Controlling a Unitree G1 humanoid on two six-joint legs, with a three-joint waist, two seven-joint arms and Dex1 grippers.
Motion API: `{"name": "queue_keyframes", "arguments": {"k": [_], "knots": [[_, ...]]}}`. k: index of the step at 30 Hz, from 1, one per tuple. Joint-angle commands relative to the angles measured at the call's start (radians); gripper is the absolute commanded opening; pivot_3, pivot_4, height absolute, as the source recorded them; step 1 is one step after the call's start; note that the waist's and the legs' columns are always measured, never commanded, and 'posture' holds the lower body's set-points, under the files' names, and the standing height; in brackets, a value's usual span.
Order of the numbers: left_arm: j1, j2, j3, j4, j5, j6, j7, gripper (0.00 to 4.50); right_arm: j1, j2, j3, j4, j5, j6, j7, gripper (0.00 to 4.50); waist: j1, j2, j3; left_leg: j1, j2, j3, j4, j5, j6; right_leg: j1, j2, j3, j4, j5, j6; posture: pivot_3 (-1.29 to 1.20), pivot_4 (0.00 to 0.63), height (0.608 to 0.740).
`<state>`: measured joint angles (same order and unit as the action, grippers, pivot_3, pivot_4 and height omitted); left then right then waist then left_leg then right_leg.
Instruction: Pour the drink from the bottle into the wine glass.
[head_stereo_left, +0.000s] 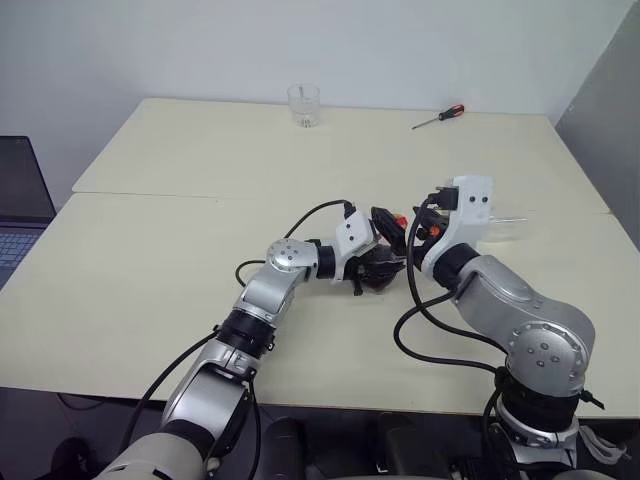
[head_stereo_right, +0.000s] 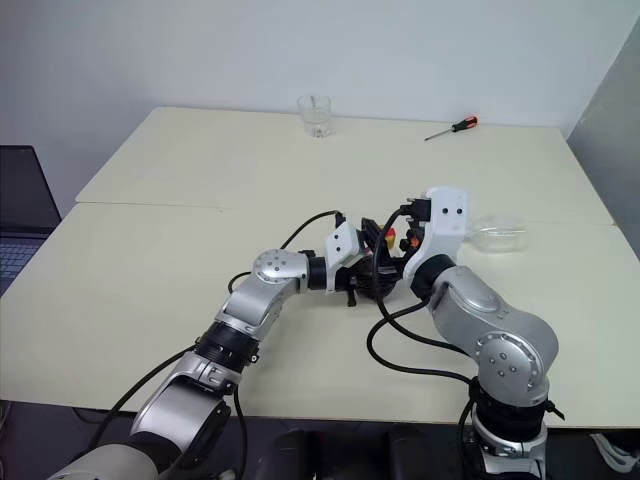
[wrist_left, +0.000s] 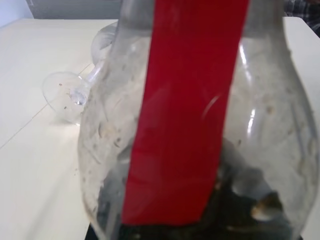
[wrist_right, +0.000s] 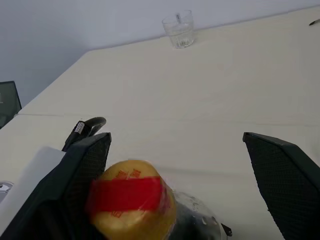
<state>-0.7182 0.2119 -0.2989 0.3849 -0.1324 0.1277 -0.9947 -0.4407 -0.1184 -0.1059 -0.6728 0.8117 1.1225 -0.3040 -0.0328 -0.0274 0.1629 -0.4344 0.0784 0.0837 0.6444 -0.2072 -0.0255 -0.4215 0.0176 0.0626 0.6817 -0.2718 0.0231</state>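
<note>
Near the middle of the table (head_stereo_left: 150, 250), toward its front edge, the left gripper (head_stereo_left: 385, 262) is closed around the rounded body of the bottle (wrist_left: 200, 150), holding it upright just above the surface; the drink (wrist_left: 235, 220) lies dark at the bottle's base. The right gripper (wrist_right: 175, 165) hovers at the yellow cap (wrist_right: 131, 200), its jaws spread wide to either side and gripping nothing. The wine glass (head_stereo_right: 497, 233) lies on its side just beyond the right arm, toward the right edge. A tumbler (head_stereo_left: 303, 104) stands at the far edge, with a screwdriver (head_stereo_left: 438, 117) nearer the far right corner.
</note>
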Motion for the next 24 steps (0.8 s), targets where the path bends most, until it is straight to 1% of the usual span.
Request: {"name": "queue_keyframes", "arguments": {"k": [1, 5, 10, 15, 21, 24], "knots": [[-0.024, 0.004, 0.031, -0.036, -0.012, -0.026, -0.002, 1.21, 0.017, -0.026, -0.060, -0.049, 0.006, -0.004, 0.005, 4.50, 0.000, 0.000, 0.000, 0.000, 0.000, 0.000, 0.000, 0.000, 0.000, 0.000, 0.000, 0.000, 0.000, 0.000, 0.000, 0.00, 0.150, 0.740], [-0.023, 0.007, 0.032, -0.033, -0.011, -0.027, -0.002, 1.21, 0.038, -0.056, -0.091, -0.074, 0.037, -0.010, 0.027, 4.50, 0.000, 0.000, 0.000, 0.000, 0.000, 0.000, 0.000, 0.000, 0.000, 0.000, 0.000, 0.000, 0.000, 0.000, 0.000, 0.00, 0.150, 0.740], [-0.033, 0.013, 0.029, -0.009, 0.001, -0.044, -0.005, 1.21, 0.071, -0.096, -0.171, -0.087, 0.106, -0.028, 0.042, 4.50, 0.000, 0.000, 0.000, 0.000, 0.000, 0.000, 0.000, 0.000, 0.000, 0.000, 0.000, 0.000, 0.000, 0.000, 0.000, 0.00, 0.150, 0.740], [-0.047, 0.010, 0.033, 0.018, 0.009, -0.061, -0.012, 1.16, 0.100, -0.130, -0.199, -0.100, 0.157, -0.040, 0.045, 4.50, 0.000, 0.000, 0.000, 0.000, 0.000, 0.000, 0.000, 0.000, 0.000, 0.000, 0.000, 0.000, 0.000, 0.000, 0.000, 0.00, 0.150, 0.740], [-0.065, 0.012, 0.038, 0.059, 0.014, -0.092, -0.015, 1.16, 0.161, -0.257, -0.278, -0.098, 0.245, -0.044, 0.118, 4.50, 0.000, 0.000, 0.000, 0.000, 0.000, 0.000, 0.000, 0.000, 0.000, 0.000, 0.000, 0.000, -0.001, 0.000, 0.000, 0.00, 0.150, 0.740], [-0.071, 0.011, 0.039, 0.071, 0.015, -0.101, -0.016, 1.16, 0.179, -0.320, -0.296, -0.092, 0.301, -0.049, 0.167, 4.50, 0.000, 0.000, 0.000, 0.000, -0.001, 0.000, 0.000, 0.000, 0.000, 0.001, 0.000, 0.000, -0.001, 0.000, 0.000, 0.00, 0.150, 0.740]]}}
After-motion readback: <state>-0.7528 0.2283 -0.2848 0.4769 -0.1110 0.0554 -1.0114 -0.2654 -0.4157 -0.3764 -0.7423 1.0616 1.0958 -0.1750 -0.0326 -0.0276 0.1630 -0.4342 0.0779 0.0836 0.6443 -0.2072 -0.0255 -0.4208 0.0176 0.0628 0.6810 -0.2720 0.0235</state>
